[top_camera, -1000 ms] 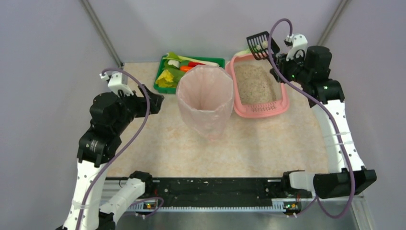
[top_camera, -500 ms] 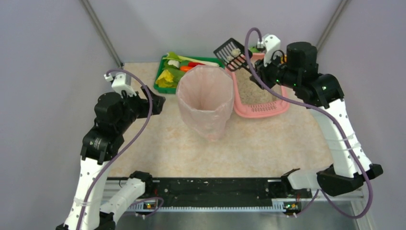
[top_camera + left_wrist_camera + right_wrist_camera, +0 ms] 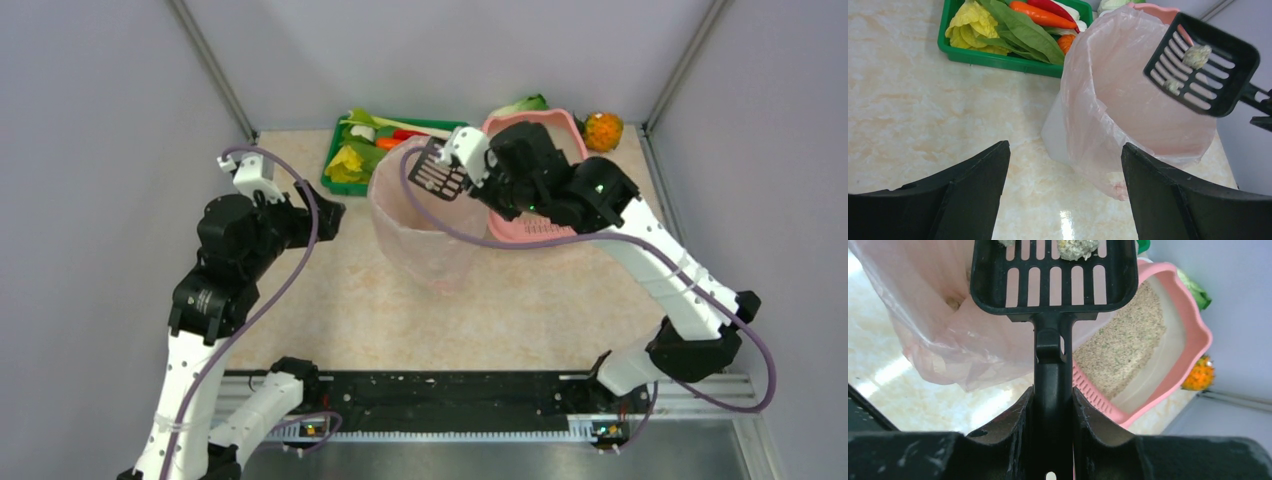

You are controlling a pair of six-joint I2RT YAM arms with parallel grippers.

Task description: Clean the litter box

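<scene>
Beige marbled tabletop [image 3: 520,300], grey walls [image 3: 90,120], left fingers [image 3: 948,210] apart, right fingers [image 3: 1008,440] clamped on scoop [image 3: 1050,365]

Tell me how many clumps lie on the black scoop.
2: a larger clump near the scoop's middle, a smaller clump by its side edge. More may be hidden.

The right arm [image 3: 640,250] reaches over the bin [image 3: 430,250], right gripper [image 3: 1053,405] clamped on the scoop [image 3: 1054,310]; left gripper [image 3: 330,213] gapes left of it.

Matt black plastic scoop [image 3: 1053,312]; smooth pink plastic litter box [image 3: 1203,337]; crinkled film bin liner [image 3: 1108,100]; glossy tabletop [image 3: 923,115].
</scene>
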